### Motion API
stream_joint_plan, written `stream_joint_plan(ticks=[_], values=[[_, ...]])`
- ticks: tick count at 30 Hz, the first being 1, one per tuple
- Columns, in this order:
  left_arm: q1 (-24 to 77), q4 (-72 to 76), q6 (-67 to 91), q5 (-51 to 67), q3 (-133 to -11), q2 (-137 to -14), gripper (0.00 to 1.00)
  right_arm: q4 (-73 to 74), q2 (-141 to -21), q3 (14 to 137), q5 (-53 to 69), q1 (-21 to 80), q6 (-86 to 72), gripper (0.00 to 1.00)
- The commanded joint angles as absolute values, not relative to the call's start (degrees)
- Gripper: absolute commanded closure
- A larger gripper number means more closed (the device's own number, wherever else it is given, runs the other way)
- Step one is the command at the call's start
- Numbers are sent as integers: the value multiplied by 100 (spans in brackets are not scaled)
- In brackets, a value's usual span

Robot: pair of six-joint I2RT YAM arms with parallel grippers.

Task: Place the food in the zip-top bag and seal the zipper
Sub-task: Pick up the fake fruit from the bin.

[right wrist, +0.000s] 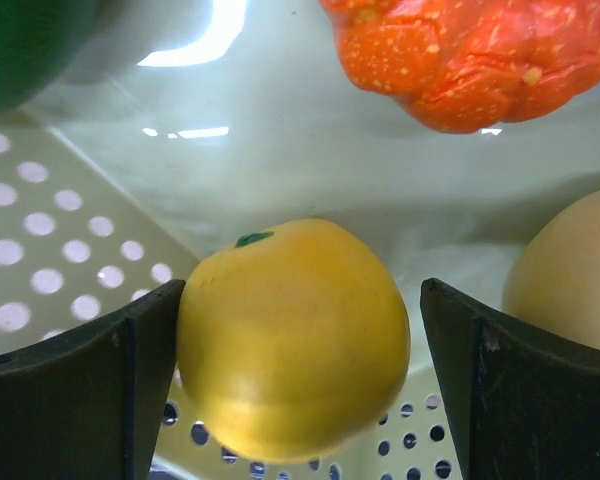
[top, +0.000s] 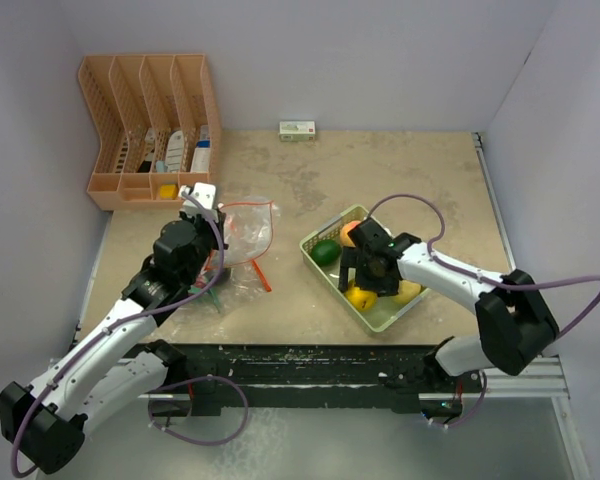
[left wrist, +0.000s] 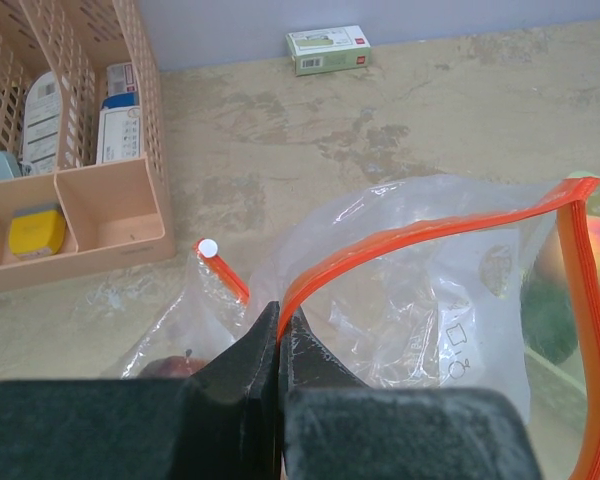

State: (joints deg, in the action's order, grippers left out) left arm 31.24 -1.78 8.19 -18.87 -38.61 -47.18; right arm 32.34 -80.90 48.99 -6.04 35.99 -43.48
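The zip-top bag lies crinkled at the table's left, and it also shows in the left wrist view. My left gripper is shut on the orange-red zipper and holds the mouth up. The white slider tab sits at the strip's far end. A red fruit shows through the plastic. My right gripper is open and straddles a yellow fruit in the pale green tray. Its left finger touches the fruit; the right finger stands apart. In the top view this gripper is low in the tray.
The tray also holds a green fruit, an orange-red bumpy one and a pale yellow one. An orange desk organizer stands back left. A small green-white box lies against the back wall.
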Motion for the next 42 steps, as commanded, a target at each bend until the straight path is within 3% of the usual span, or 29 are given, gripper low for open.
stream_joint_plan(ticks=[1, 4, 10, 13, 21, 27, 35, 42], values=[[3098, 3, 890, -1924, -3944, -4555, 100, 3052, -8335, 4707, -354, 3611, -4215, 0], [3103, -3, 879, -1934, -3981, -4561, 100, 2895, -8449, 4647, -344, 3611, -4236, 7], [3102, 26, 879, -1916, -3975, -4612, 100, 3153, -8296, 4830, -269, 3612, -4242, 48], [3101, 31, 875, -1920, -3960, -4609, 100, 3417, -8017, 5142, -474, 3611, -4235, 55], [3101, 59, 890, -1906, -3954, -4761, 100, 3592, -7120, 6455, -460, 3612, -3809, 56], [3098, 199, 965, -1712, -4084, -5113, 100, 1696, -6672, 6642, 986, 3654, -3589, 63], [3101, 242, 1202, -1417, -4280, -5412, 100, -204, -7461, 7292, 1533, 4626, -3889, 64], [3103, 250, 1535, -1189, -4388, -5349, 100, -1052, -7946, 7083, 1699, 4718, -4368, 64]])
